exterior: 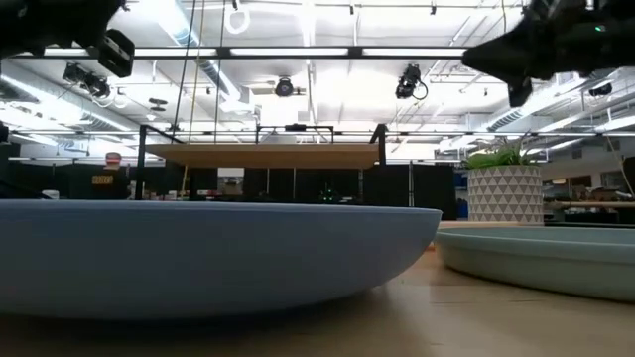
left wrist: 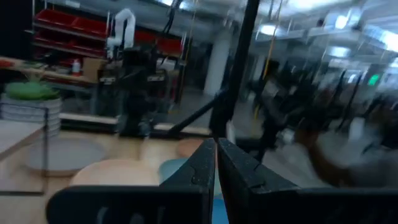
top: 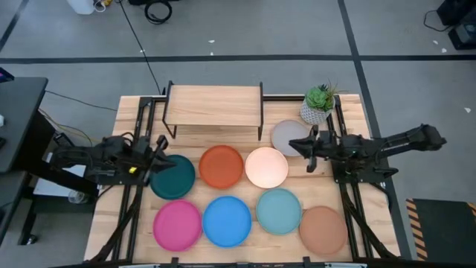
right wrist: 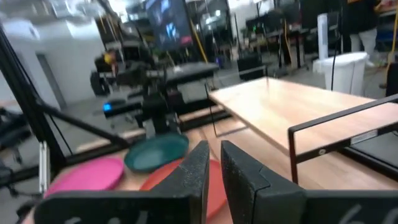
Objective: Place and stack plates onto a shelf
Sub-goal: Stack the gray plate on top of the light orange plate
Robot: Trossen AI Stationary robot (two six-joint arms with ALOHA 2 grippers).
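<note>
1. On the slatted bench, eight round shallow plates lie flat in two rows in front of the shelf, a low light-wood board on thin black legs with nothing on its top.
2. Back row, from the left arm's side: the dark teal plate, the orange plate, the cream plate and, set farther back just beside the shelf's end, the grey plate.
3. Front row: the pink plate, the blue plate, the pale teal plate and the tan plate. Neighbouring plates sit just beside or touching one another; none is stacked.
4. A potted green plant in a white pot stands behind the grey plate.
5. The left claw hangs over the dark teal plate's edge, arm reaching in level from the bench's side; its fingers are nearly together and hold nothing.
6. The right claw hangs above the grey plate's near edge, arm stretched in from the opposite side; its fingers leave only a narrow gap and grip nothing.
</note>
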